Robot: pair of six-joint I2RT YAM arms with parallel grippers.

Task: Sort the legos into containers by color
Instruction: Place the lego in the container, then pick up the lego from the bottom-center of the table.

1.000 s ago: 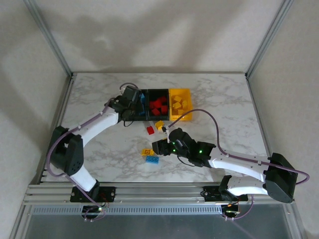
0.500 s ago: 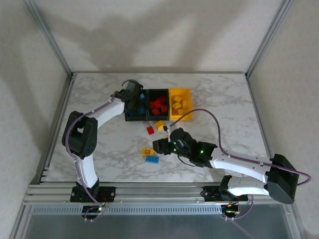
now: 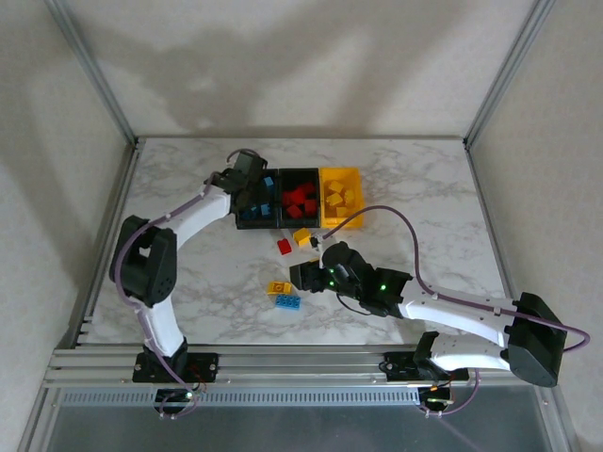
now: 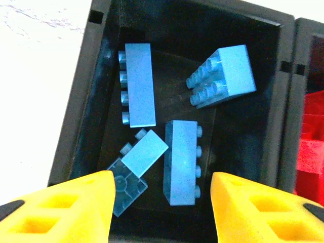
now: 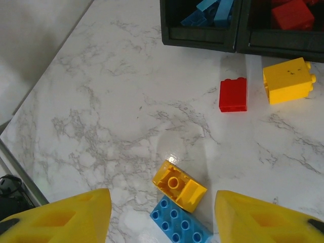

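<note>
My left gripper [image 4: 161, 202] hangs open over the left black container [image 4: 86, 101], which holds several light blue legos [image 4: 138, 83]; nothing sits between its yellow fingers [image 4: 76, 207]. In the top view this gripper [image 3: 252, 193] is above that bin [image 3: 252, 226]. The middle black container [image 3: 300, 171] holds red legos [image 3: 300, 200] and the yellow container [image 3: 341, 224] holds yellow ones. My right gripper [image 5: 162, 215] stands open above an overturned yellow lego [image 5: 179, 185] that touches a blue lego [image 5: 179, 228]. From the top, my right gripper [image 3: 300, 276] is just right of that pair [image 3: 281, 293].
A red lego [image 5: 233, 94] and a yellow lego [image 5: 286, 80] lie on the marble table [image 5: 101, 111] just in front of the bins [image 5: 200, 40]. The table's left edge and metal frame [image 3: 121, 202] run close to my left arm.
My left gripper's jaws have opened over the left black bin, and the left arm's elbow has swung in toward the bins. My right gripper has barely moved.
</note>
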